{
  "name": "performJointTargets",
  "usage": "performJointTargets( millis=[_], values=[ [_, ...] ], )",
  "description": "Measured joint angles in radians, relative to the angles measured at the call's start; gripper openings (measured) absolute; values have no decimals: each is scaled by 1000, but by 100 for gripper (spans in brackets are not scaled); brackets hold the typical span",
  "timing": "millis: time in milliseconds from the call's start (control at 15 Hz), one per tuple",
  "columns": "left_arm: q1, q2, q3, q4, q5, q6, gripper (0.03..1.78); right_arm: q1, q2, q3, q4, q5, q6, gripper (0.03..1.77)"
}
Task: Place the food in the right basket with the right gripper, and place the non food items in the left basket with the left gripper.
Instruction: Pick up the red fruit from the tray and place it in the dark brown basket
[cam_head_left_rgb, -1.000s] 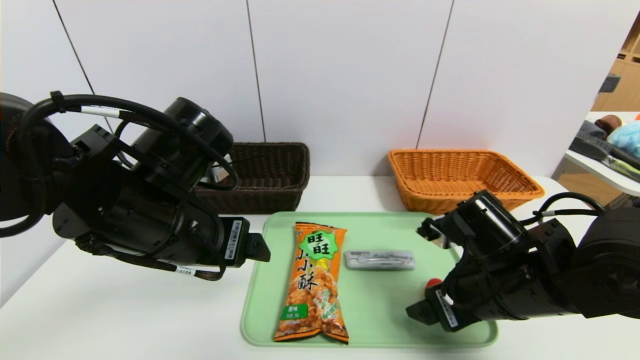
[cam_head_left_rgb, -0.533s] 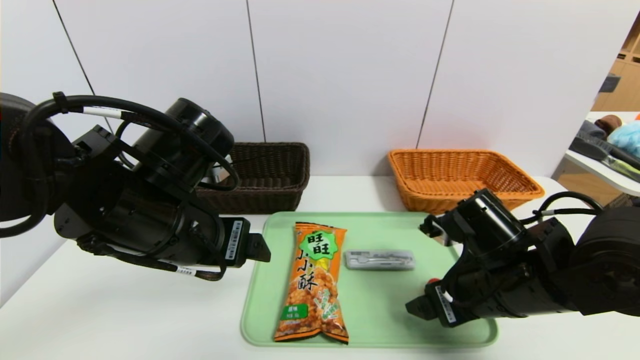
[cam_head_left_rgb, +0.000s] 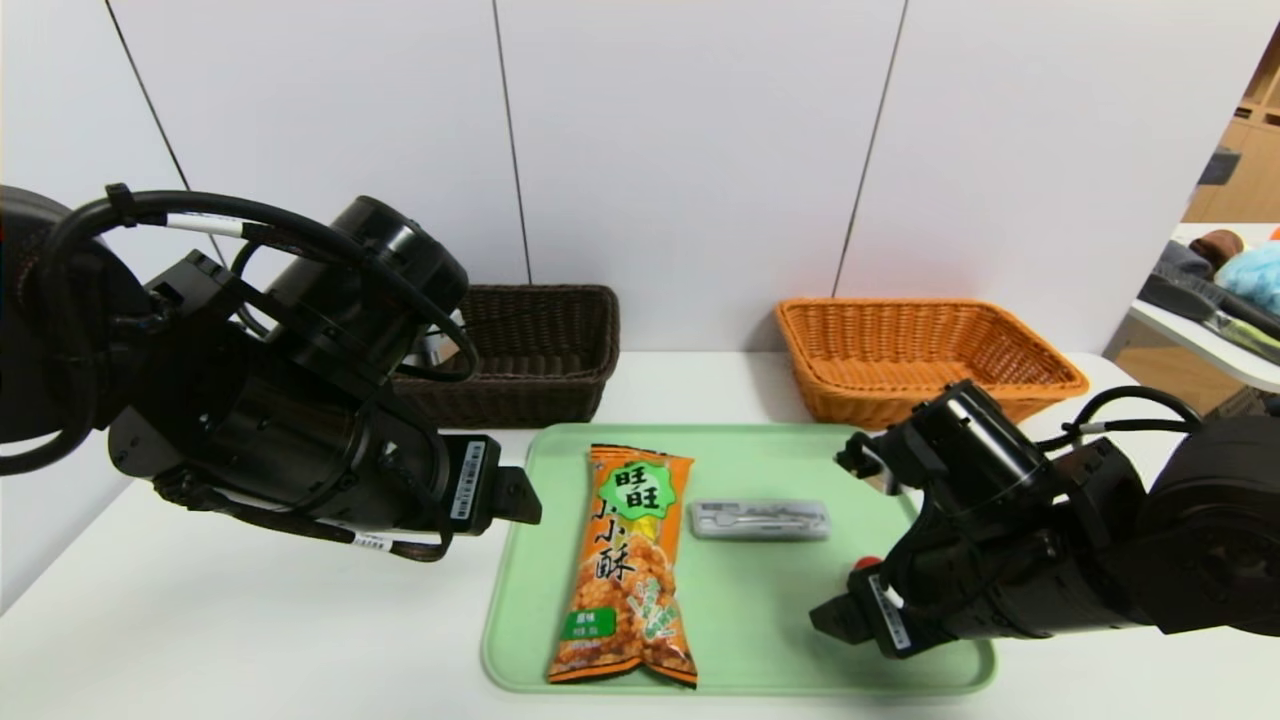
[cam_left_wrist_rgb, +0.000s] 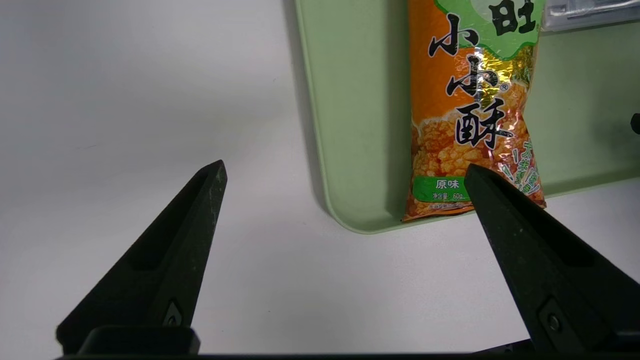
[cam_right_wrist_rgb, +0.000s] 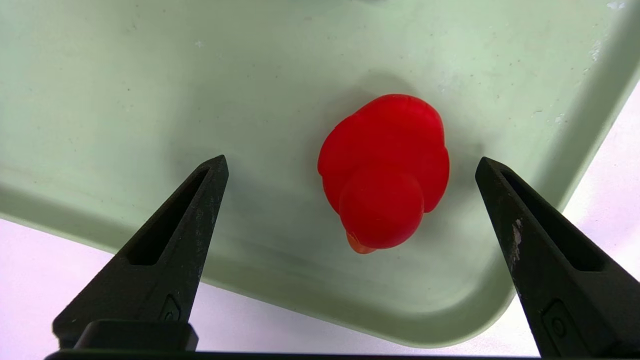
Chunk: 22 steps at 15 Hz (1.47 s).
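An orange snack bag (cam_head_left_rgb: 625, 565) lies lengthwise on the green tray (cam_head_left_rgb: 760, 620), with a clear plastic case (cam_head_left_rgb: 760, 520) holding a utensil beside it. A red rubber duck (cam_right_wrist_rgb: 385, 170) sits near the tray's front right corner; from the head it shows only as a red sliver (cam_head_left_rgb: 866, 564) behind the right arm. My right gripper (cam_right_wrist_rgb: 352, 160) is open low at the tray, with the duck between its fingers. My left gripper (cam_left_wrist_rgb: 345, 167) hangs open above the tray's front left corner, next to the bag's lower end (cam_left_wrist_rgb: 470, 150). The dark brown left basket (cam_head_left_rgb: 540, 350) and the orange right basket (cam_head_left_rgb: 920, 355) stand behind the tray.
The tray lies on a white table (cam_head_left_rgb: 250, 620) that ends at a white panelled wall. Bare tabletop shows to the left of the tray (cam_left_wrist_rgb: 150, 100). Another table with clutter (cam_head_left_rgb: 1220, 300) stands at the far right.
The right arm has shifted very slightly over the tray's right end. The left arm and the objects have not moved.
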Motion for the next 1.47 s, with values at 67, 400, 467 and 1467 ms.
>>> performJointTargets(
  millis=[67, 400, 467, 1467],
  values=[
    [0, 0, 0, 0, 0, 0, 169, 1, 0, 0, 0, 0, 0, 170],
    [0, 0, 0, 0, 0, 0, 169, 4, -1, 4, -3, 0, -2, 93],
    [0, 0, 0, 0, 0, 1, 169, 4, -1, 4, -3, 0, -2, 83],
    [0, -27, 12, 3, -1, -12, 169, 6, -87, -142, -62, 6, -9, 56]
  ],
)
